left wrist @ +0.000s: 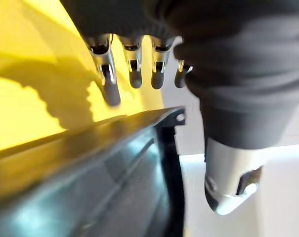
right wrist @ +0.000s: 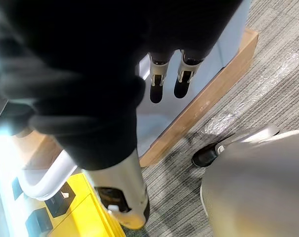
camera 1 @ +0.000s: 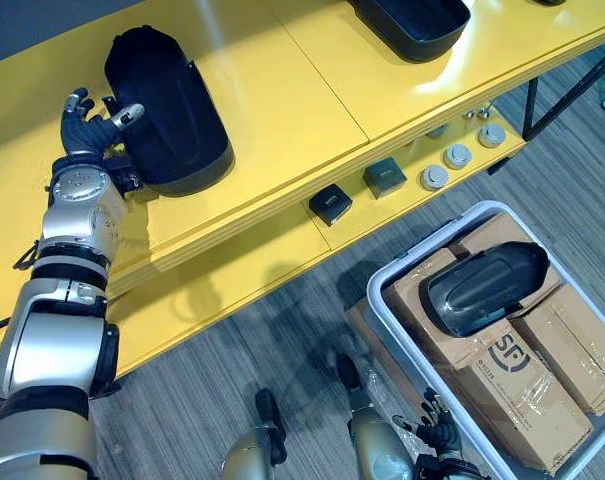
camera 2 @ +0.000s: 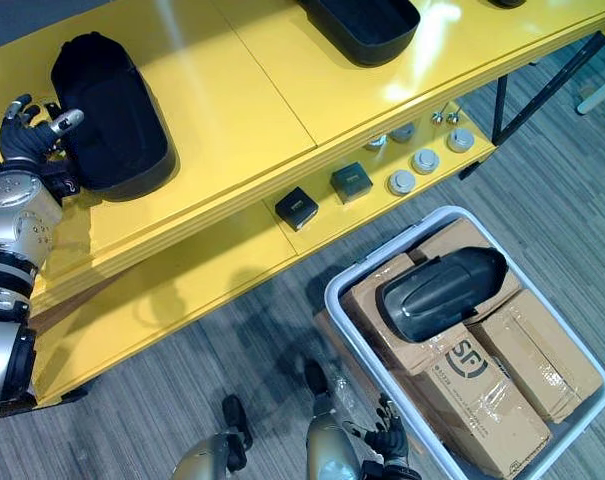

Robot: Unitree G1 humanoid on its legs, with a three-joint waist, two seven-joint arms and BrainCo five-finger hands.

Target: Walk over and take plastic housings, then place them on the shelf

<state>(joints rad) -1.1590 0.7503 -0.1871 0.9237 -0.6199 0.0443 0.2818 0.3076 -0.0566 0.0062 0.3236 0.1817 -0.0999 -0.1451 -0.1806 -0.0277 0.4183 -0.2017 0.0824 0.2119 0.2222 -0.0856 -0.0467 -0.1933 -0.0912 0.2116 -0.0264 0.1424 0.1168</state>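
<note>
One black housing (camera 1: 167, 110) lay on the top board of the yellow shelf (camera 1: 282, 110), well in from its left end. The left hand (camera 1: 92, 125) was at the housing's left long side, fingers (left wrist: 107, 79) straight and spread, gripping nothing. The thumb reached toward the shell. Couldn't tell whether it touched.

A second housing (camera 1: 487, 285) sat on cardboard boxes (camera 1: 512, 390) inside the white bin (camera 1: 432, 240) on the floor, not yet taken. A third housing (camera 1: 412, 22) was further along the shelf, cut off by the top edge of the view.

The right hand (camera 1: 437, 435) hung low beside the bin's near corner, fingers loose and holding nothing. It was partly cut off at the bottom edge.

Handling guess: a stiff moulded plastic shell, probably light for its bulk, smooth and rounded on the back, so likely slippery under a one-hand grab. It doesn't look fragile. Best hold looks like the rim or a narrow end, fingers hooked over the edge, thumb opposite.

Hard to make out: which way up the shelf housing lay, though the left wrist view showed a rim with a screw lug. On the lower shelf board, small dark boxes (camera 1: 330, 203) and round caps (camera 1: 457, 155) were too small to identify.
</note>
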